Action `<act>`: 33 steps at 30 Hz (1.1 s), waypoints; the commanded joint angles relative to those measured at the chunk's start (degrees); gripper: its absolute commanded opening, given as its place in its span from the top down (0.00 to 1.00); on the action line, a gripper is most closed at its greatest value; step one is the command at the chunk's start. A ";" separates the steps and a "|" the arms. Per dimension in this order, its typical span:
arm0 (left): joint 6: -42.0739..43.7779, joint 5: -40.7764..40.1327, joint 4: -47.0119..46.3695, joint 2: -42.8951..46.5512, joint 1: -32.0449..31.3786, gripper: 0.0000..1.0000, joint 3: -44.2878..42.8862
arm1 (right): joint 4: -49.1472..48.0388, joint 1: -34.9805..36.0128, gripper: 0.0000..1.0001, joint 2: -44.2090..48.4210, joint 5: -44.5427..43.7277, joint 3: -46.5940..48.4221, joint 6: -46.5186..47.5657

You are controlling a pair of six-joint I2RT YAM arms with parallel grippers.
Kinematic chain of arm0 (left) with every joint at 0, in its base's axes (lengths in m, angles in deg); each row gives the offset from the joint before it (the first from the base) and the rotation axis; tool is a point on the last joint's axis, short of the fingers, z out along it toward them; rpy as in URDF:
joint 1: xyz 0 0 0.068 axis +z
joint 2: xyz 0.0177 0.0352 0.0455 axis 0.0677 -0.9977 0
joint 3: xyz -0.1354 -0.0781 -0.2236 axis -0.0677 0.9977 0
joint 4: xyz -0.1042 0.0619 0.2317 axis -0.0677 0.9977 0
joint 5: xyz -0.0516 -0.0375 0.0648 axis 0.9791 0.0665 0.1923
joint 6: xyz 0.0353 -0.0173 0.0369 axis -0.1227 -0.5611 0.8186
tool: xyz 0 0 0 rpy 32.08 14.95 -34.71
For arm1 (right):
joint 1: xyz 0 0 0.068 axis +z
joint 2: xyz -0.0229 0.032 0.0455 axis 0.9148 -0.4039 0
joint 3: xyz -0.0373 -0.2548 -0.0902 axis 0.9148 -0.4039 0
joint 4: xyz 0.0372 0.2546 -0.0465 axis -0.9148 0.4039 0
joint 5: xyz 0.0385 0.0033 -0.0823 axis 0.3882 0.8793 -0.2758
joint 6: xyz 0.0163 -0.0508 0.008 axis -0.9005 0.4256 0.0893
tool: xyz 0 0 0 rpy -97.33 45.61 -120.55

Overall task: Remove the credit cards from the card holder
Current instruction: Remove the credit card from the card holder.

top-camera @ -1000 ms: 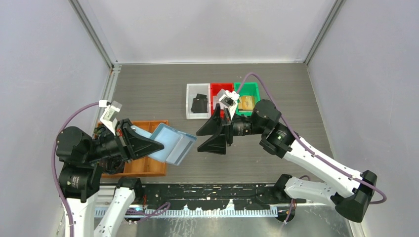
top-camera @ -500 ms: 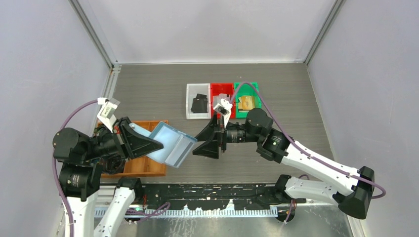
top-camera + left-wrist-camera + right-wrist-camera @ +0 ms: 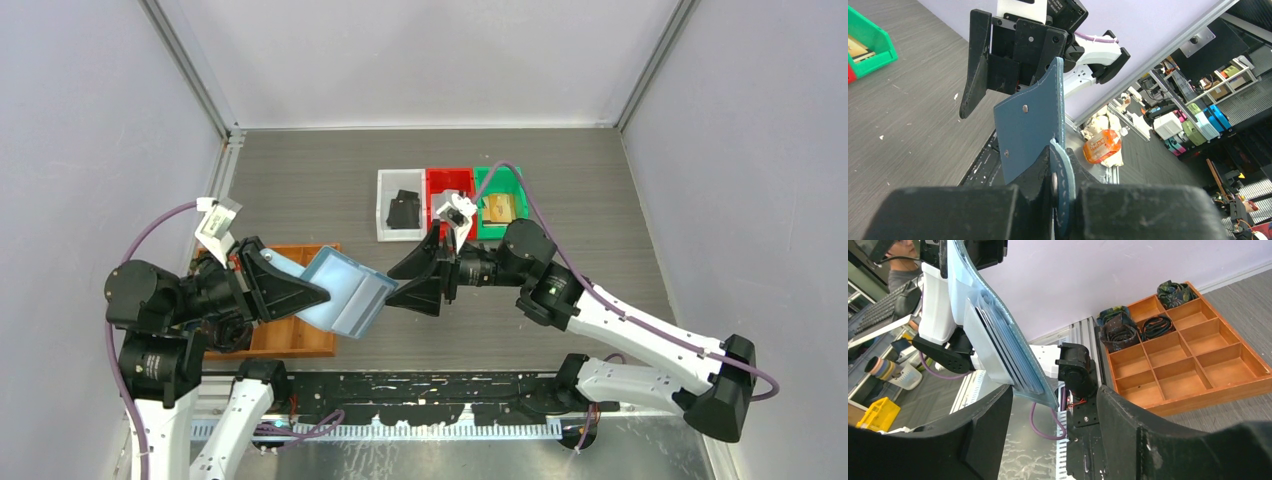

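**A:** What is seen nearest the arm bases?

**B:** A brown wooden compartment tray [image 3: 305, 342] is laid at the near left of the tabletop [image 3: 300, 190], partly hidden by the left arm. In the right wrist view, dark coiled items are seen in its far compartments.

**A:** How is the left hand set?

**B:** The left hand [image 3: 318, 292] is held above that tray and is clamped tight on the teal-blue card holder [image 3: 350, 298]. In the left wrist view the holder is pinched between the two fingers [image 3: 963, 212], with its little rounded snap tab just at the grip.

**A:** Where is the card holder itself?

**B:** It is held off the tabletop, between the two hands. It is folded open, and its paler inside is turned up and towards the right arm. The credit cards [image 3: 998, 354] have not yet been taken out. Their thin edges are seen stacked in the pockets of the inner face.

**A:** And the right hand?

**B:** The right hand [image 3: 395, 291] is partly open and nothing is gripped by it. The free edge of the holder is bracketed by its fingers. Whether that edge is touched cannot be told.

**A:** What is placed farthest away?

**B:** Three bins are lined up side by side. A black object [image 3: 404, 211] is held in the white bin [image 3: 388, 186]. The red bin [image 3: 450, 181] is next, then the green bin [image 3: 516, 190], where a tan item [image 3: 499, 207] is seen.
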 commanded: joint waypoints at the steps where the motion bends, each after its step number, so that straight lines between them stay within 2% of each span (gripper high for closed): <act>1: -0.88 -0.09 -3.86 -0.55 0.14 1.00 -2.46 | -5.16 0.68 0.33 0.02 -1.01 0.14 -1.06; 9: -1.35 -0.45 -4.33 -0.59 0.13 1.00 -2.31 | -10.56 1.88 0.32 -2.12 -2.94 -0.69 -3.71; 24: -4.49 -0.74 -6.09 -1.93 0.13 1.00 -5.25 | -29.65 4.78 0.31 -5.74 -11.27 -6.08 -9.20; 30: -3.11 -0.81 -4.94 -1.51 0.14 1.00 -5.56 | -30.42 5.29 0.29 -4.05 -6.98 -6.52 -11.07; 33: -1.52 -0.99 -4.02 -1.52 0.14 1.00 -5.60 | -30.07 5.39 0.25 -2.10 -2.15 -7.53 -11.92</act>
